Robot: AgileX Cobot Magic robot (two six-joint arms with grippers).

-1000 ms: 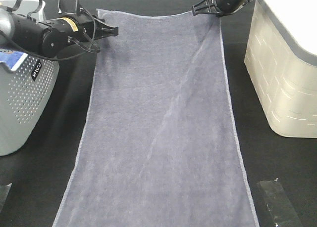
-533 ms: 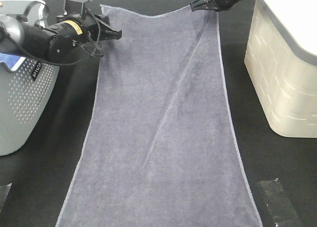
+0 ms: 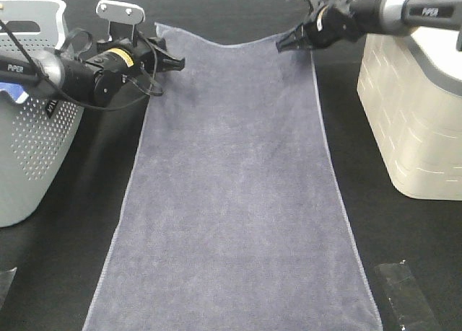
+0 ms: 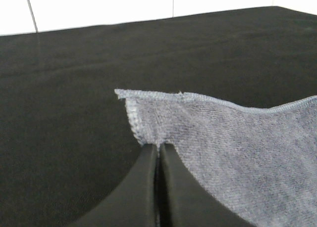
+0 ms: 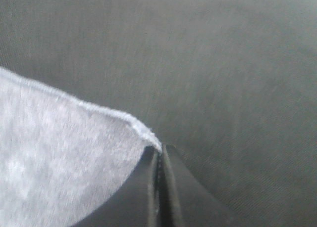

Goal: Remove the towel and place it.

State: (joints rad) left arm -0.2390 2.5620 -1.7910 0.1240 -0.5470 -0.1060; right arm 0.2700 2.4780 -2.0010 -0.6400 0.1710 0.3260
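Two far corners of the towel (image 3: pixel 234 194) are pinched, one by the left gripper (image 3: pixel 177 61) and one by the right gripper (image 3: pixel 281 46), so its long axis slopes down over the black table (image 3: pixel 65 273) toward the camera.

A lab bench setup is indicated: black-covered desk (image 3: pixel 65 259), taped markers (image 3: pixel 404 295), plain white wall (image 4: pixel 99 7) behind.

**Soft terry on a matt black desk**

The towel (image 3: pixel 238 194) is showing fuzzy grey-lavender terry with stitched hems. The desk (image 3: pixel 79 223) is looking matt, finely woven. At the left edge, a perforated grey plastic basket (image 3: pixel 32 151); at the right, a woven-patterned cream plastic bin (image 3: pixel 415 122).
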